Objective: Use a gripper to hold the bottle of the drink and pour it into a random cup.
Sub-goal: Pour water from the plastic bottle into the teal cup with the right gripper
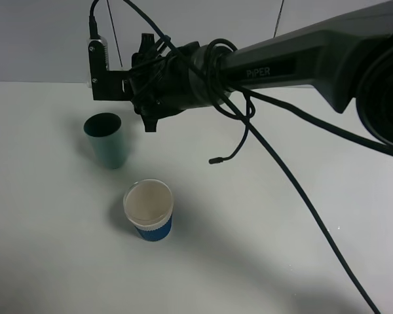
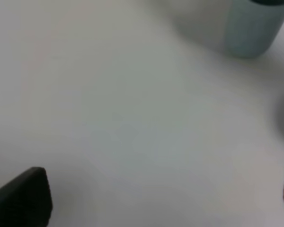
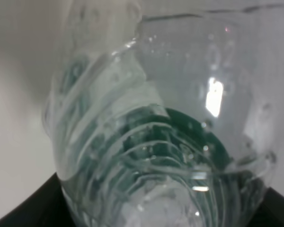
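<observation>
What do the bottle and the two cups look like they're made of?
The bottle looks like thin clear plastic, glossy: moulded ribs and bright highlights. The teal cup is probably plastic, with a smooth, even, slightly sheeny wall. The blue cup is likely paper: a ribbed blue sleeve and a pale matt inside.

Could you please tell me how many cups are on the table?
2. A teal cup stands farther back on the left; a blue cup stands nearer, slightly right of it. The arm could hide more.
</observation>
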Available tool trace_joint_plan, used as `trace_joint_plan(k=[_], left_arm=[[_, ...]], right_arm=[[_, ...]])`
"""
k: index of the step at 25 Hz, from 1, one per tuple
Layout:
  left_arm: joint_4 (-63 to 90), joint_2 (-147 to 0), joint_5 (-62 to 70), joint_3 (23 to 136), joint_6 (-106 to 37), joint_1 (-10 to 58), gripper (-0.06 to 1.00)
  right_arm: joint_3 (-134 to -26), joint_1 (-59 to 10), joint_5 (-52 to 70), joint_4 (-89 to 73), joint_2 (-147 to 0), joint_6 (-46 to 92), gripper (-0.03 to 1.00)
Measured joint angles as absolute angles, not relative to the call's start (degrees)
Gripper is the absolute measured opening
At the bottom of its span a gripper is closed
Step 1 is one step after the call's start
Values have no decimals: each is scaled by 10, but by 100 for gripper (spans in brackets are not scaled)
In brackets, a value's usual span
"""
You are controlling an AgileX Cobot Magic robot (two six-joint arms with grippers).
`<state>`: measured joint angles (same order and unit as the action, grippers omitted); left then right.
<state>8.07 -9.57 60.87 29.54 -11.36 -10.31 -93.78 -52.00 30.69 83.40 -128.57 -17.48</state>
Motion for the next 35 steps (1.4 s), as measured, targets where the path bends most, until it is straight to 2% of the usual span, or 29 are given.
trace_joint_plan(k=[18,35], left_arm=[[81,-96,609,295,-114,-103,99],[80,-96,609,295,-114,-103,99]], right_arm=[[-938,-520,270,854,-1286,-91,57],[-932,-513,265,866,-1285,-74,57]])
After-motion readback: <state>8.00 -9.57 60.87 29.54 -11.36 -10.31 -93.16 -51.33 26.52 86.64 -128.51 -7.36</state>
